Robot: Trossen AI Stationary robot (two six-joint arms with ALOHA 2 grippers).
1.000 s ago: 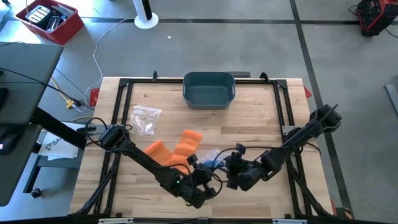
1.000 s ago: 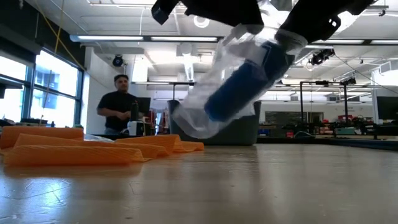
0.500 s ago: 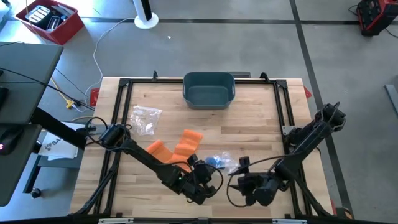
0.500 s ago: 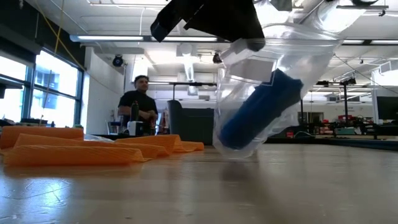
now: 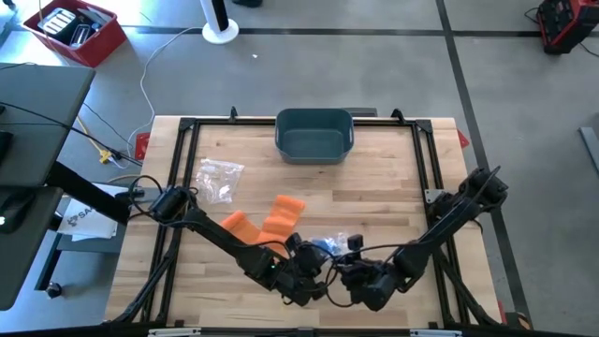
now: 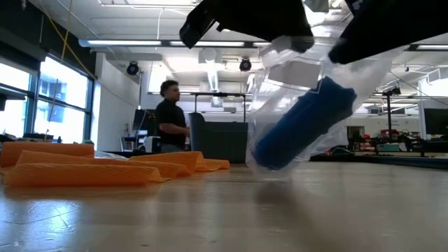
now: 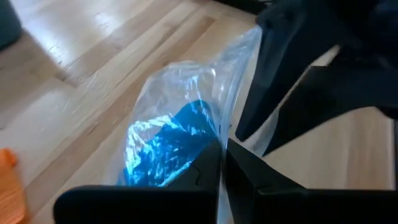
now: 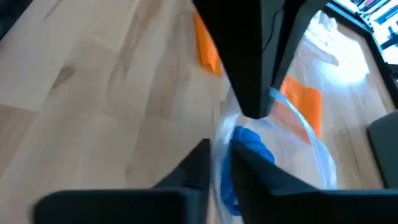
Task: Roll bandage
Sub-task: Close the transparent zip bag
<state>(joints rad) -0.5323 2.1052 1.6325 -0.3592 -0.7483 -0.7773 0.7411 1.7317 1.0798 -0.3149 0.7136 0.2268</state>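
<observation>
A blue bandage roll sits inside a clear plastic bag near the table's front middle. My left gripper reaches it from the left and is shut on the plastic. My right gripper comes from the right and is shut on the same bag. One orange bandage lies loosely in a V shape on the table to the left of the bag. My left gripper pinches the bag's clear plastic between its two fingers, above the blue roll, slanting down from the table's left. The bag hangs tilted below the fingers, its lower end close to the table. My right gripper pinches the plastic between its two fingers next to the roll, slanting down from the table's right, close beside the left gripper's fingers. The plastic between the two holds is drawn upward.
A grey-blue bin stands at the table's far middle. An empty clear bag lies at the left. A black frame runs round the tabletop. A person stands in the room behind the table.
My right gripper drew back toward the near right edge with open fingers, then came back to the bag, rolled and shut on the plastic. The bag, held by my left gripper throughout, came lower and to the right.
</observation>
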